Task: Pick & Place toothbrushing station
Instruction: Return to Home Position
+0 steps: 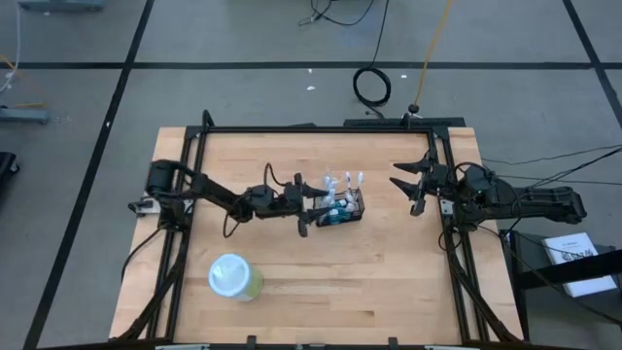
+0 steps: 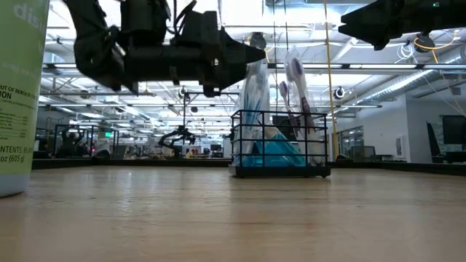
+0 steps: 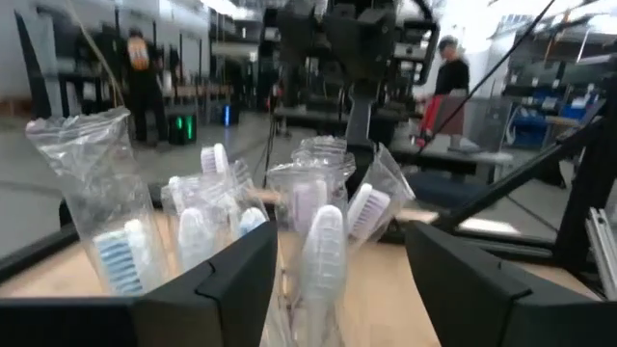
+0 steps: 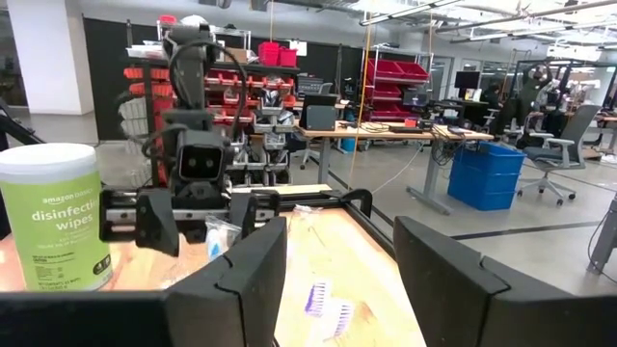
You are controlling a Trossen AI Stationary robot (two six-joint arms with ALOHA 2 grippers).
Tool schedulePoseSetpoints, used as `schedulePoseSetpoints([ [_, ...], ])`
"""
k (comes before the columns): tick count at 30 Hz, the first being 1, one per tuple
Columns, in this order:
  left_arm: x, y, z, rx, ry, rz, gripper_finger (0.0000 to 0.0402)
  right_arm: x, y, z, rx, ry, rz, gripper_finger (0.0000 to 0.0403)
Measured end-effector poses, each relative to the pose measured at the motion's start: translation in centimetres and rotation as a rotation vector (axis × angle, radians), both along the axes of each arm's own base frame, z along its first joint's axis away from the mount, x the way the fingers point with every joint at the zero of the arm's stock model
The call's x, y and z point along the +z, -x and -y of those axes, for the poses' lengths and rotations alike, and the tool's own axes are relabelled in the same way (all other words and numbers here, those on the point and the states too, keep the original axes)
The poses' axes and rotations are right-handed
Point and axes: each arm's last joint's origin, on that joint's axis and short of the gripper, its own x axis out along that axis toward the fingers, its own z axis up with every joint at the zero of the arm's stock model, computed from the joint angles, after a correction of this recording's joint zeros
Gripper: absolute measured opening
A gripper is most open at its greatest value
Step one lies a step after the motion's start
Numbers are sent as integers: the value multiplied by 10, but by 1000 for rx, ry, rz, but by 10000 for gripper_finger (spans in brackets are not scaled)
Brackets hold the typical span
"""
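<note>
A: From above, where is the toothbrushing station?
B: Mid-worktop, full of wrapped toothbrushes; left hand just beside it, right hand well apart.
A: Low view?
B: The left hand hangs higher than its rim.
A: Wrists?
B: Both hands gape wide, empty. Homing step, I judge; next, the left hand must pull back clear of the toothbrushes.
</note>
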Motion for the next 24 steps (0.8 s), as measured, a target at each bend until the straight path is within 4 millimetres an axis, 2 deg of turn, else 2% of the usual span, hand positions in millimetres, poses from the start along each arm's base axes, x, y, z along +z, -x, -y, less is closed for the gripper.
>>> schedulePoseSetpoints([
  [6,31,12,0,-9,80,-106,241,0,0,0,0,0,0,183],
  [10,62,32,1,-9,94,-166,241,0,0,0,0,-1,-1,183],
  [13,87,56,1,-4,39,-232,241,0,0,0,0,-1,-4,183],
  [17,110,97,-1,0,-63,-353,242,0,0,0,0,0,-5,183],
  [21,123,141,-1,-4,-78,-461,242,-1,0,0,0,0,-6,183],
  [24,124,171,-1,-2,-46,-553,242,0,0,0,0,1,-5,183],
])
